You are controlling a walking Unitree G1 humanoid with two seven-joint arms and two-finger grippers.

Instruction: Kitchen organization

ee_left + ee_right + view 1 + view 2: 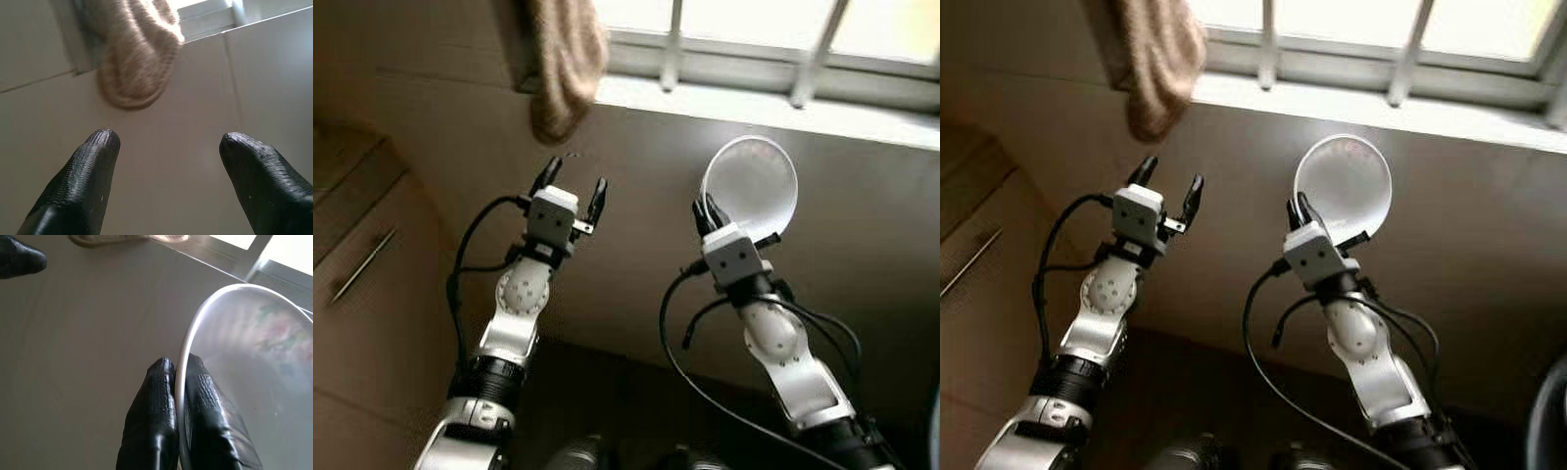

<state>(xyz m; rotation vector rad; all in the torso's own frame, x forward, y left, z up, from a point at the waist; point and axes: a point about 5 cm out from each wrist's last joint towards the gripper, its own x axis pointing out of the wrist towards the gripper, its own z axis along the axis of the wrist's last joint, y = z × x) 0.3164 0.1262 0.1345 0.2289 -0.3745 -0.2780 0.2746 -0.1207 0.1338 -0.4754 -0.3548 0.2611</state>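
- One plate (pixel 751 188), white, centre right of the frame, its rim pinched between the fingers of the right gripper (pixel 707 217).
- Two grippers: the right as above, and the left gripper (pixel 573 192) at centre left, fingers spread with nothing between them.
- One beige towel (pixel 564 61), upper left (its top edge is cut off by the frame).
- One window (pixel 773 39), along the upper right.
- One cabinet handle (pixel 362 265), far left.

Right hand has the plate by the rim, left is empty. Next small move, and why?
Probably lift the right hand gently toward the window ledge. Its fingers pinch only the rim of the white plate, which is held up in the air, so a slow move seems safest. The left hand is open and empty below the hanging towel.
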